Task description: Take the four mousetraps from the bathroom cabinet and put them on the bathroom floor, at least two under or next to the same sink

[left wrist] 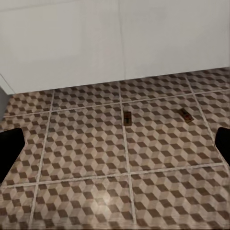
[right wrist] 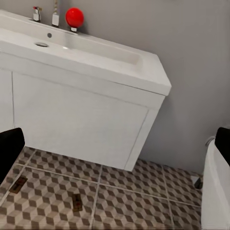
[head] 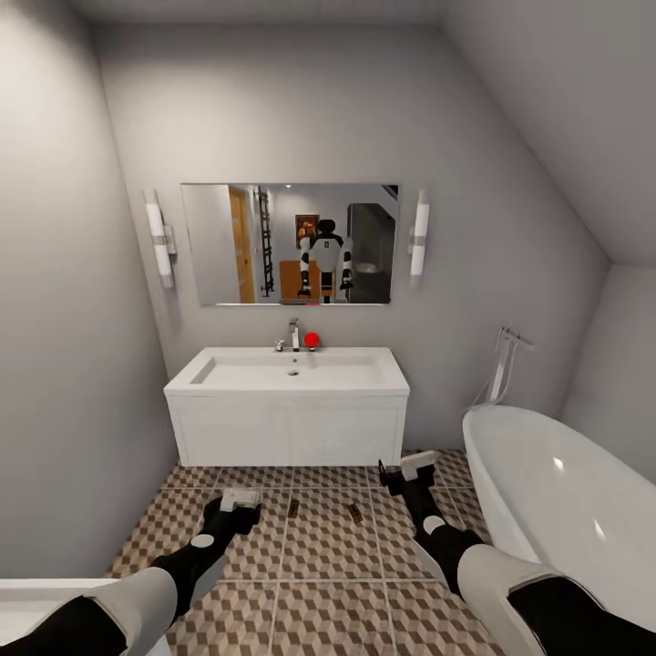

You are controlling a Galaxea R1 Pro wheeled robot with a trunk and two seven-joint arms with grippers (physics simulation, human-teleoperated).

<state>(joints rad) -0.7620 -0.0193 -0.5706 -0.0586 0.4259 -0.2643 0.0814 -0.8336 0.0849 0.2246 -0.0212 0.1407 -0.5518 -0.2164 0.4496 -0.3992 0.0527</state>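
Two mousetraps (head: 293, 507) (head: 355, 513) lie flat on the cube-patterned bathroom floor (head: 328, 556), just in front of the white wall-hung sink (head: 292, 401). The sink carries a chrome tap (head: 293, 335) and a red ball (head: 312, 340). My left gripper (head: 239, 501) hovers high over the tiles to the left of the traps, open and empty. In the left wrist view both mousetraps (left wrist: 127, 117) (left wrist: 186, 115) lie ahead of the open left gripper (left wrist: 115, 146). My right gripper (head: 410, 469) is open and empty by the sink's right end. The right wrist view shows both traps (right wrist: 76, 202) (right wrist: 19, 184).
A white oval bathtub (head: 556, 492) fills the right side, with a floor tap (head: 503, 364) behind it. A mirror (head: 290, 243) above the sink reflects the robot and an orange-brown piece of furniture behind it. A white surface (head: 36, 597) edges in at the near left.
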